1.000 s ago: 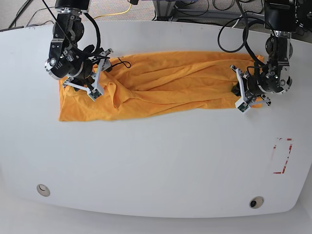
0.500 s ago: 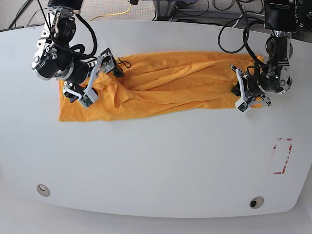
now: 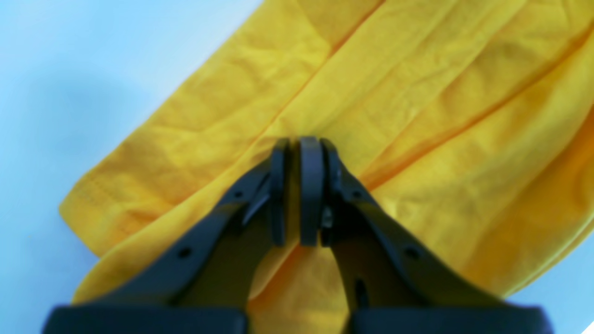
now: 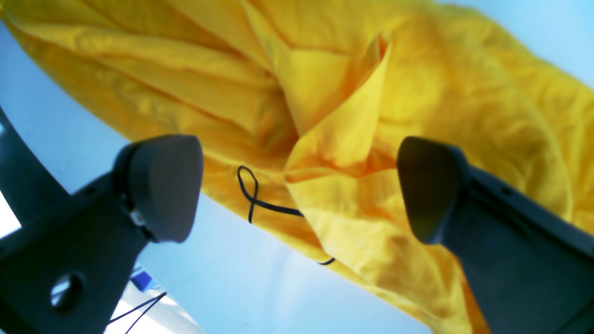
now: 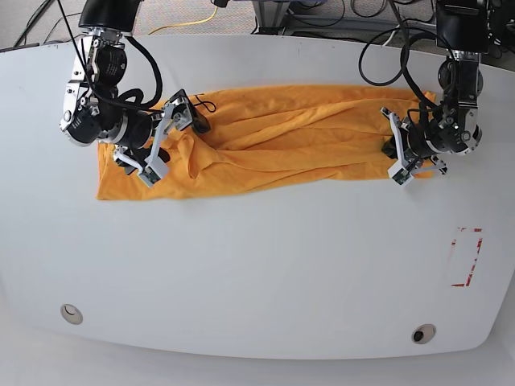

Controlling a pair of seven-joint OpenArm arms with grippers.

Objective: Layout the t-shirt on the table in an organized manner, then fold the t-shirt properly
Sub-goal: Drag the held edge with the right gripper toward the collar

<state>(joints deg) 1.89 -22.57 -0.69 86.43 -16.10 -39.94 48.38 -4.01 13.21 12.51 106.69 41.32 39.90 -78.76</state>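
The orange-yellow t-shirt [image 5: 273, 141] lies spread in a long rumpled band across the far half of the white table [image 5: 257, 265]. My right gripper [image 5: 173, 141] hangs open over its left end. In the right wrist view the right gripper [image 4: 297, 185] has its jaws wide apart, with a raised fold of the t-shirt [image 4: 343, 139] and the small black line drawing [image 4: 253, 195] below them. My left gripper [image 5: 393, 150] is at the shirt's right end. In the left wrist view the left gripper [image 3: 297, 153] is shut above the t-shirt [image 3: 417, 93].
A red-tape rectangle [image 5: 467, 257] marks the table at the right. Two round grommets [image 5: 72, 313] [image 5: 422, 333] sit near the front edge. Cables [image 5: 386, 48] trail over the back edge behind the arms.
My right gripper has opened wide and shifted a little over the shirt's left end. The left gripper and the cloth at the right end have stayed still.
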